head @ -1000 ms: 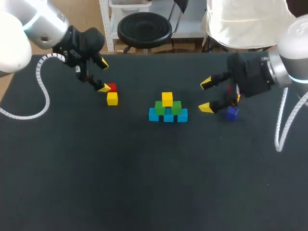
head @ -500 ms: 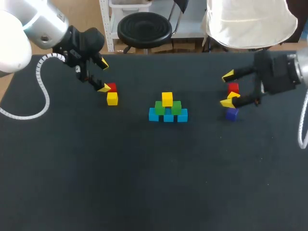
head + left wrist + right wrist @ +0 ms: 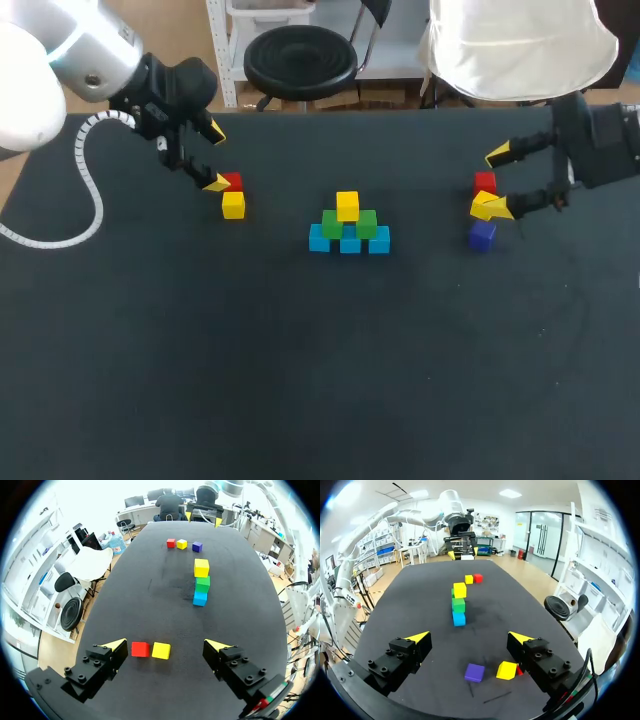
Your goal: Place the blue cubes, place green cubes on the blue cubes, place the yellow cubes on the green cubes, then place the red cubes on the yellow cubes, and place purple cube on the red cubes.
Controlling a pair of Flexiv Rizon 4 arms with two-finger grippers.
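Standing mid-bench (image 3: 300, 350), 3 blue cubes (image 3: 349, 241) carry 2 green cubes (image 3: 365, 224) and 1 yellow cube (image 3: 347, 205). Beside them, right fingers (image 3: 497, 155) spread open over a purple cube (image 3: 482, 235) and a red cube (image 3: 485, 182). Farther back, left fingers (image 3: 213, 131) hang open over a loose yellow cube (image 3: 233, 205).

The head view looks down from behind – both wrist views face inward, low across the table (image 3: 300, 380), sharing the cube stack (image 3: 349, 240).

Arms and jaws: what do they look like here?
The left arm has rounded silver-white links, a teal band, a black wrist and a white coiled cable. Of the right arm the black wrist and white links show. Both jaws are black, bolted blocks with yellow wedge tips.
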